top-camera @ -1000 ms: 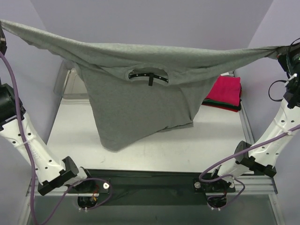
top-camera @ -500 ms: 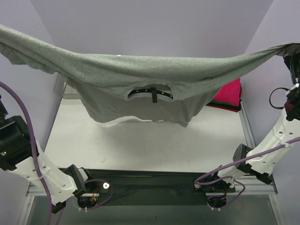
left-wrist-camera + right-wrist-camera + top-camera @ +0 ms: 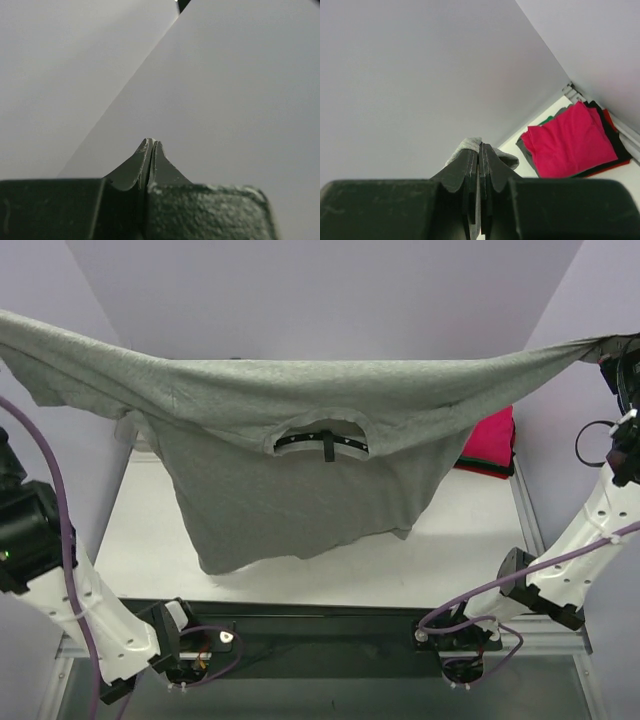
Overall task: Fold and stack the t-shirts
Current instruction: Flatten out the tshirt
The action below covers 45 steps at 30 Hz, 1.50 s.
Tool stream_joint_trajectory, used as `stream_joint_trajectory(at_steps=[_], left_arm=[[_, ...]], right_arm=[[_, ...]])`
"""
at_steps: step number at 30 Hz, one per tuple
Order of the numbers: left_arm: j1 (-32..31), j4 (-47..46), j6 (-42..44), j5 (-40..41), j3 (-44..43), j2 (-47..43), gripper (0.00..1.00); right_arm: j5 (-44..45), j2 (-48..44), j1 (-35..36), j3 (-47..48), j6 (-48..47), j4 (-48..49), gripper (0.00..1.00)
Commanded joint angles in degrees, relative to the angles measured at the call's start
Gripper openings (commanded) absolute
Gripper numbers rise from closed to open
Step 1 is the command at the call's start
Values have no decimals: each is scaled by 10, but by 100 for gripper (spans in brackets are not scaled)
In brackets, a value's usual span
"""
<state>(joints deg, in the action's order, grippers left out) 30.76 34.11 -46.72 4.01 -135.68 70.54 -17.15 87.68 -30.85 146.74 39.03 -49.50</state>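
**Grey t-shirt strung between two raised arms above the table**

The grey t-shirt (image 3: 300, 500) spans the scene left to right, its long axis running from arm to arm. Its body hangs toward the white table (image 3: 330, 575) directly below. A folded stack (image 3: 488, 440), pink on top, lies at the table's far right, nearer the right arm. The right gripper (image 3: 480, 146) is clamped on a grey fold. The left gripper (image 3: 151, 144) is pressed together. Cloth barely shows there, but the shirt's taut left end suggests it grips too.
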Motion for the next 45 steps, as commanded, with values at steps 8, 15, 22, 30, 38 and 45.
stream_joint_trajectory(at_steps=[8,15,22,30,38,45], left_arm=[[-97,-124,-10,-14,335,70,0],[-160,-93,38,28,320,178,0],[-190,-41,103,57,290,260,2],[-203,-28,133,52,286,223,0],[-262,-22,154,55,263,115,0],[-522,22,188,151,268,95,0]], right_arm=[[28,44,22,-164,3,105,0],[140,48,129,-218,-74,107,0],[224,74,191,-273,-90,93,1],[237,72,203,-277,-96,85,0],[266,60,256,-299,-116,77,0],[294,18,287,-443,-95,58,0]])
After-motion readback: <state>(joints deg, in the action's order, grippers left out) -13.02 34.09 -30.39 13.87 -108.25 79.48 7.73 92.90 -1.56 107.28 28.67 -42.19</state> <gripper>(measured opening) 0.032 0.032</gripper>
